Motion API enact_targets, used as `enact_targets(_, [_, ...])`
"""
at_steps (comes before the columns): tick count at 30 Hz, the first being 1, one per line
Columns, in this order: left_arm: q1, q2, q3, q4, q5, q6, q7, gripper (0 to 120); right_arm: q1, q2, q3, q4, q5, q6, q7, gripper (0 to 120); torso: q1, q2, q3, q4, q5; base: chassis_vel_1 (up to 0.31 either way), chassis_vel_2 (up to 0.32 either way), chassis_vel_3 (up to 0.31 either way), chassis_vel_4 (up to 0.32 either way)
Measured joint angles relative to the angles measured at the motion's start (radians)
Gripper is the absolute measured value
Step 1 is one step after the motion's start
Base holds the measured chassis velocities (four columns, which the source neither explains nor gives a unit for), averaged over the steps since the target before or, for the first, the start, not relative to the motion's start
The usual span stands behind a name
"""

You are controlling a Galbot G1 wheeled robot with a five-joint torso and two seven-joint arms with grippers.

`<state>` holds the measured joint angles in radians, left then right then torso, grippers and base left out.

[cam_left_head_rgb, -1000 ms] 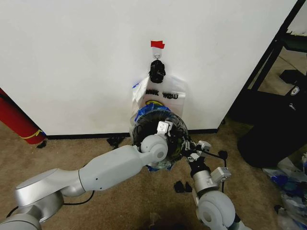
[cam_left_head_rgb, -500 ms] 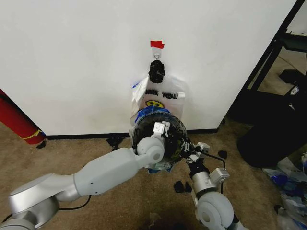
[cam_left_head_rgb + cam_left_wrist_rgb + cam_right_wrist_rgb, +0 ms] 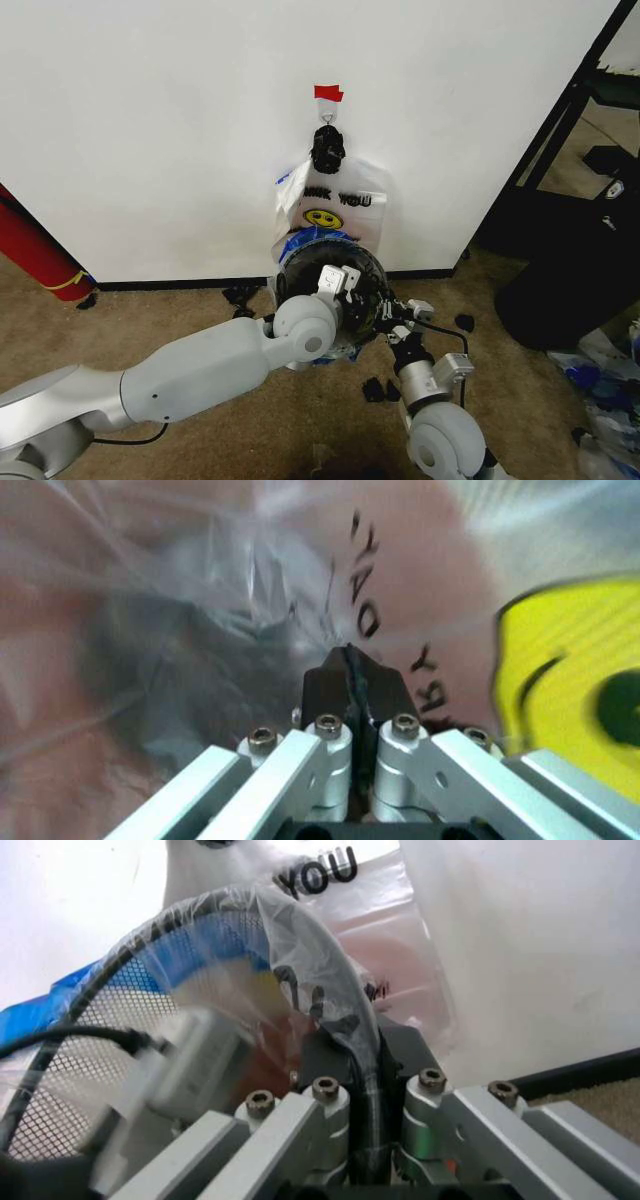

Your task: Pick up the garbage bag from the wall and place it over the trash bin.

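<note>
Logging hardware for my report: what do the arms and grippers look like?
Both arms are smooth silver-grey with rounded joints. The left gripper and right gripper have silver aluminium linkage bars, exposed bolts and dark fingers. A black cable runs beside the right arm.

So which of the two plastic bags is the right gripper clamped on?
The see-through crinkly bag with blue patches on the black bin's rim, not the white smiley-face bag.

White wall (image 3: 150,120), black baseboard (image 3: 170,284), tan carpet (image 3: 130,320)

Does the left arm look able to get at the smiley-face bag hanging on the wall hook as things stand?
Probably yes: the left gripper sits inside the trash bin, just below the smiley-face bag.
</note>
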<state>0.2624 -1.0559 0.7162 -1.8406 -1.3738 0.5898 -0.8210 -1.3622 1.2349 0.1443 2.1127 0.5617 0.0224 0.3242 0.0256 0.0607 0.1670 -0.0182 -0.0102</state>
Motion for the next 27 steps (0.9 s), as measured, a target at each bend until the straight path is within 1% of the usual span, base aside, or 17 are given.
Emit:
enact_targets(3, [-0.009, -0.016, 0.002, 0.031, -0.008, 0.021, -0.004, 0, 0.004, -0.002, -0.004, 0.001, 0.001, 0.000, 0.000, 1, 0.000, 0.000, 0.000, 0.0000, 0.0000, 0.000, 0.000, 0.000, 0.000])
enact_targets(13, [-0.031, -0.052, 0.040, 0.082, -0.038, 0.069, -0.004, 0, 0.004, -0.010, -0.013, 0.009, 0.001, 0.000, -0.001, 1, 0.000, 0.000, 0.000, 0.0001, 0.0001, 0.000, 0.000, 0.000, 0.000])
enact_targets(17, [-0.031, -0.078, 0.044, 0.108, -0.060, 0.064, -0.018, 0, 0.000, -0.010, -0.015, 0.015, 0.004, 0.000, 0.000, 1, 0.000, 0.000, 0.000, 0.0000, 0.0002, 0.000, 0.000, 0.000, 0.000])
enact_targets(27, [-0.024, -0.104, 0.044, 0.154, -0.051, 0.045, -0.017, 0, -0.003, -0.003, -0.018, 0.024, 0.020, -0.001, 0.004, 1, 0.000, 0.000, 0.000, 0.0000, 0.0001, 0.000, 0.000, 0.000, 0.000])
